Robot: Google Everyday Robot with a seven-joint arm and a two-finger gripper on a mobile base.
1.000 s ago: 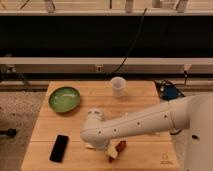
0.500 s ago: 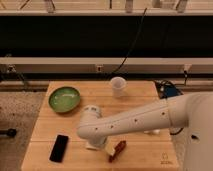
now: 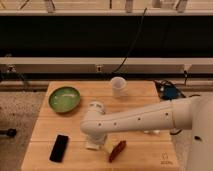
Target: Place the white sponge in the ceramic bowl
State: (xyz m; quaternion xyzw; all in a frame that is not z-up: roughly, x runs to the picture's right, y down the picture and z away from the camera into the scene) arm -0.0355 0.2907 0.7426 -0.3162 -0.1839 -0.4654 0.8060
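You are working at the near edge of the wooden table [image 3: 150, 152], where the gripper [image 3: 93, 143] is hanging low over the boards beneath the bent wrist. Whether it is clasping anything or standing free I cannot tell, since the arm is covering it from above. The white sponge [image 3: 108, 144] is lying on the table just under the gripper's left side. Whether it and the slim red-brown object [image 3: 118, 150] are touching I cannot say. As I judge it, you are working on the pick-up itself, so you should be centring over the sponge, squeezing lightly because it looks soft, and lifting straight up before swinging away. A sideways drag could carry the red-brown object along. The black phone [image 3: 59, 148] is lying at the same depth on the other side, apart from the direct line to the goal. Farther back, the ceramic bowl [image 3: 56, 105] is sitting open, with nothing showing inside it. The route there is clear of the arm, and you should be carrying the sponge high and releasing it low over the green middle. Something small and white [image 3: 152, 132] is peeking out under the forearm, too hidden to name. Beyond, the translucent cup [image 3: 118, 86] is standing well apart from the bowl.
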